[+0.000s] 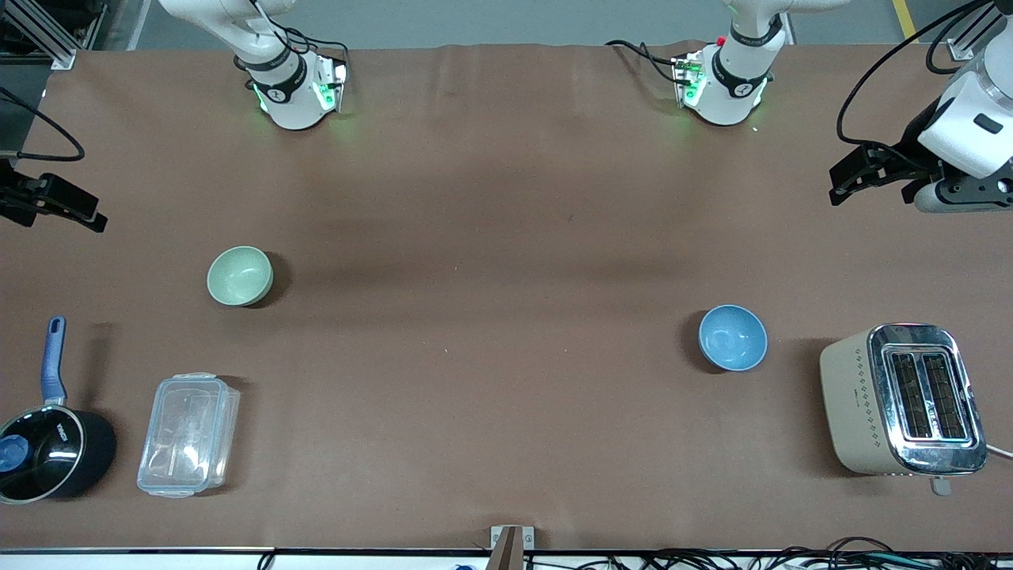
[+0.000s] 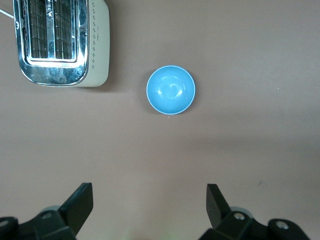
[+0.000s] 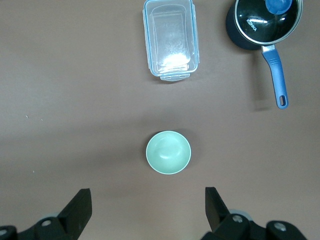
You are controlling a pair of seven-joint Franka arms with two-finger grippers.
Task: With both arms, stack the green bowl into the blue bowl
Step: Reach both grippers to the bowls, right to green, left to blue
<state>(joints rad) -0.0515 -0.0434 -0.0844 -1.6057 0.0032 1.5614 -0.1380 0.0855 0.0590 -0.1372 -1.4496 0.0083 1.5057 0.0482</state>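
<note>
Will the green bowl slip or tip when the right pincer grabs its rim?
The green bowl looks glossy, so probably slippery. It seems rigid, with a thin rim. Its rounded base may rock if pushed.

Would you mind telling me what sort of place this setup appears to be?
Probably a robotics lab test bench: two white arms stand at a brown-covered table, cables trail along its edges, and household props such as a toaster and a saucepan are laid out.
</note>
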